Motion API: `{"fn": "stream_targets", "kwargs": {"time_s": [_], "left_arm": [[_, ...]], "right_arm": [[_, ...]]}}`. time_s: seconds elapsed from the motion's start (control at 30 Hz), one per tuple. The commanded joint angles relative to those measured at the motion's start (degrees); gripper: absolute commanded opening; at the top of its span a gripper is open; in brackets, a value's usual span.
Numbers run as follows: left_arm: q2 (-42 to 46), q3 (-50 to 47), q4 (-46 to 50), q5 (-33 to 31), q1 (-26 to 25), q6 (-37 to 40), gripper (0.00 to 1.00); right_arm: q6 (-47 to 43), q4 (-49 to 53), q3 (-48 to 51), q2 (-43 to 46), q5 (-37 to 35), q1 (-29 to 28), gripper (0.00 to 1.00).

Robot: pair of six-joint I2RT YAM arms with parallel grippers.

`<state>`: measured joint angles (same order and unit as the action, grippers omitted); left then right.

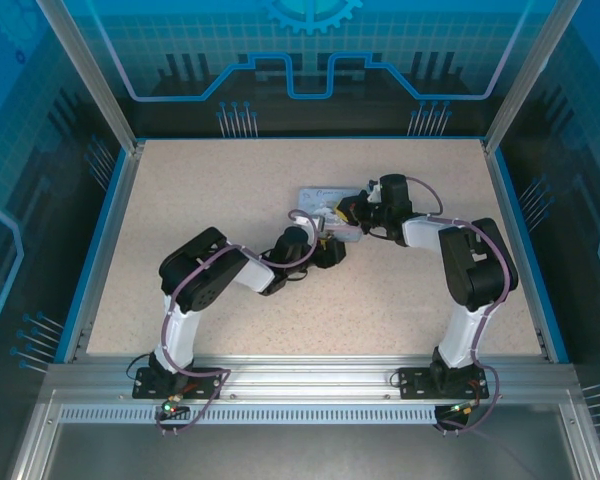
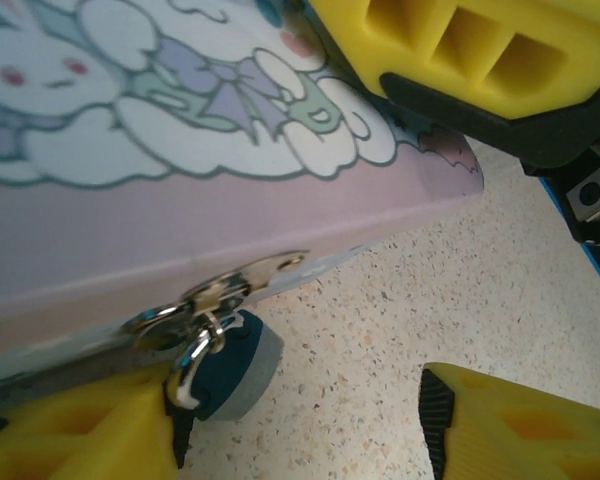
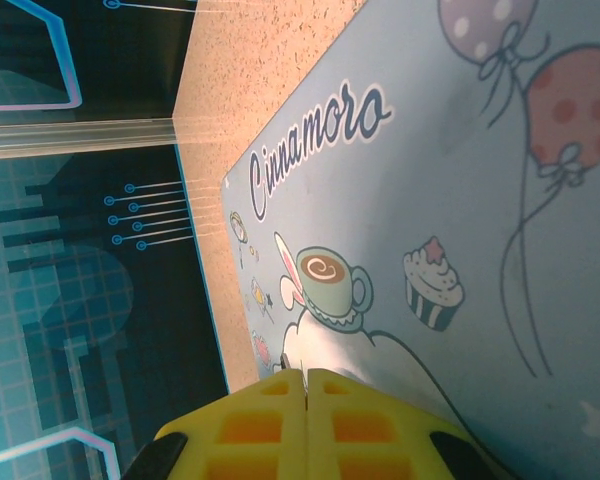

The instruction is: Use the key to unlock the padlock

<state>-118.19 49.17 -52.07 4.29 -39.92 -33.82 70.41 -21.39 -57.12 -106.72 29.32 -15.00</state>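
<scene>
Left wrist view, seven o'clock: small dark-teal round padlock [image 2: 230,365] hanging seemingly locked on the silver hasp [image 2: 250,280] of the pastel cartoon-print tin box [image 2: 230,230], yellow-fingered left gripper [image 2: 300,415] open around it gripping nothing, right gripper [image 3: 306,420] pinched closed above that box, unlocking undone.

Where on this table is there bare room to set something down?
Bare table lies far left, between the blue edge and the tin, and along the near strip between the arm bases. Crowded at centre: left fingers and right fingers gather at the tin, where the padlock hangs.
</scene>
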Motion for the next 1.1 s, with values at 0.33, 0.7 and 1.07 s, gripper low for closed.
{"fn": "stream_targets", "kwargs": {"time_s": [0.33,0.7,1.07], "left_arm": [[-3.8,-0.2,-4.8,-3.4,-1.4,-7.8,0.57],[-2.6,2.5,6.7,-12.6,-3.9,-4.1,0.5],[-4.2,5.3,9.1,-15.1,-4.5,-3.9,0.4]], "right_arm": [[-1.2,1.6,-1.8,-1.3,0.4,-0.6,0.0],[-0.5,0.3,-1.6,-2.3,1.0,-0.6,0.0],[-0.3,-0.3,-1.0,-2.8,1.4,-0.3,0.0]]}}
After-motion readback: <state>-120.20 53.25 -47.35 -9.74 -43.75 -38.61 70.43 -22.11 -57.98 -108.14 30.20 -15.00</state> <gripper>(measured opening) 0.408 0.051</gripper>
